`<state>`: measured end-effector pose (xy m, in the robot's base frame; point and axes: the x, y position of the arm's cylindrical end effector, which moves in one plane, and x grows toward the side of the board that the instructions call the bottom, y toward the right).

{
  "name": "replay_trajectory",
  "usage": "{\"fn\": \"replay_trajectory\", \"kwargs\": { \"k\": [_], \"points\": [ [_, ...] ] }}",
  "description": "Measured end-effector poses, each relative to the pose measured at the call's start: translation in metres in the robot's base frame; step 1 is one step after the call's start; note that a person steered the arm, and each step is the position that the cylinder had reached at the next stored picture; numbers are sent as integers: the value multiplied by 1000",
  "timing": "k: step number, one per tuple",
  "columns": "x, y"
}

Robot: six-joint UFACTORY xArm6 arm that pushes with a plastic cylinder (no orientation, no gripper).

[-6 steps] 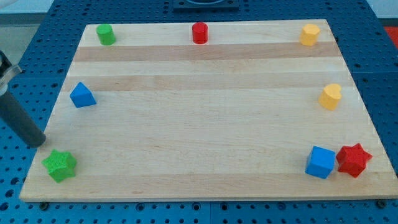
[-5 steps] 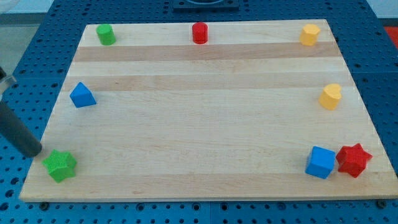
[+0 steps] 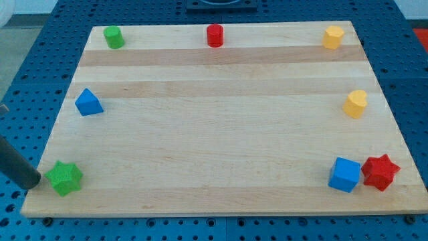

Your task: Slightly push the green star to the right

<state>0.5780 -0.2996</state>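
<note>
My rod [image 3: 15, 166] was cut off by the view's left edge, only its lower stretch showing. Whether my tip [image 3: 37, 181] touched the green star [image 3: 65, 178] I could not tell.

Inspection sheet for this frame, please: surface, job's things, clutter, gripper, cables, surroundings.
Surface: wooden board, flat.
Job's things: green star at the view's bottom-left corner; my tip just to its left, close or touching.
Clutter: blue triangle, green cylinder, red cylinder, two yellow blocks, blue cube beside red star.
Gripper: nothing seen; rod only.
Cables: nothing seen.
Surroundings: blue perforated table.
</note>
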Motion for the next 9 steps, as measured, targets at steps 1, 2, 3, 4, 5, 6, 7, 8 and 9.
{"fn": "replay_trajectory", "kwargs": {
  "k": [1,2,3,4,5,6,7,8,9],
  "points": [
    [0,3],
    [0,7],
    [0,15],
    [1,23],
    [9,30],
    [11,39],
    [11,46],
    [11,49],
    [11,58]
  ]
}}
